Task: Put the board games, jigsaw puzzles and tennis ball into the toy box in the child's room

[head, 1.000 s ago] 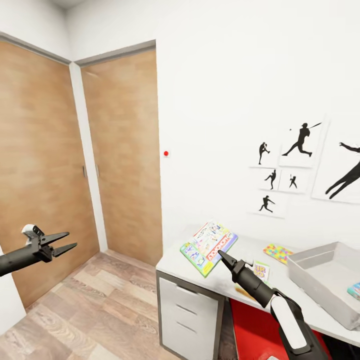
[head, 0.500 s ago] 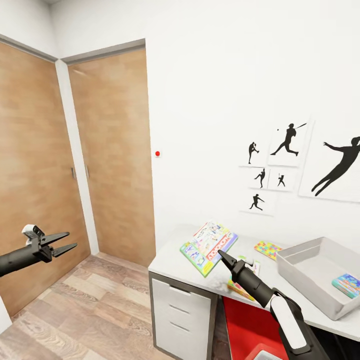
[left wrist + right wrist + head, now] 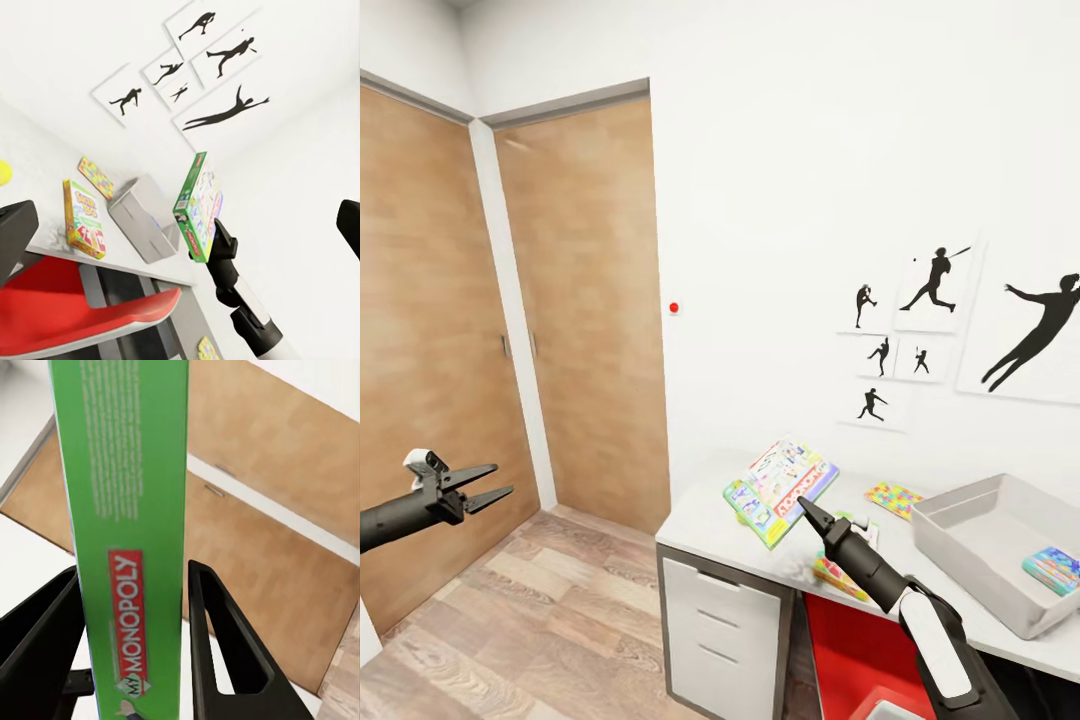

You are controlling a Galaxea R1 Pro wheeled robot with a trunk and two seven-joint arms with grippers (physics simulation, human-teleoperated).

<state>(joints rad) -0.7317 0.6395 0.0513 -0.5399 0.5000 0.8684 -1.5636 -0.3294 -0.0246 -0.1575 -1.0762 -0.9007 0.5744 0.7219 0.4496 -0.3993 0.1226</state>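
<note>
A child's room with white walls, two brown wooden doors (image 3: pixel 510 320) at the left and a wood-plank floor (image 3: pixel 550 620) lying open between the doors and the table (image 3: pixel 705 525). The table's near corner and its white drawers (image 3: pixel 725 630) face that open floor.

The right gripper (image 3: pixel 807 511) pinches a board game (image 3: pixel 780 490) by one edge, holding it raised and tilted above the table's left end. In the right wrist view its two black fingers (image 3: pixel 225 652) press against both sides of the game's green edge (image 3: pixel 127 547), lettered MY MONOPOLY.

The left gripper (image 3: pixel 482 484) hangs over the open floor near the doors, well apart from the table, its fingers spread with nothing between them.

On the tabletop, partly hidden behind the right arm, lies a second board game (image 3: pixel 84 219). A jigsaw puzzle (image 3: pixel 893 496) lies flat nearer the wall. The grey toy box (image 3: pixel 960 545) stands at the table's right, with a blue board game (image 3: pixel 1053 568) inside. The left wrist view shows a yellow-green tennis ball (image 3: pixel 4 172) at the edge of the picture. Black baseball-player prints (image 3: pixel 935 320) hang above the table, a red chair (image 3: pixel 850 650) stands under it
</note>
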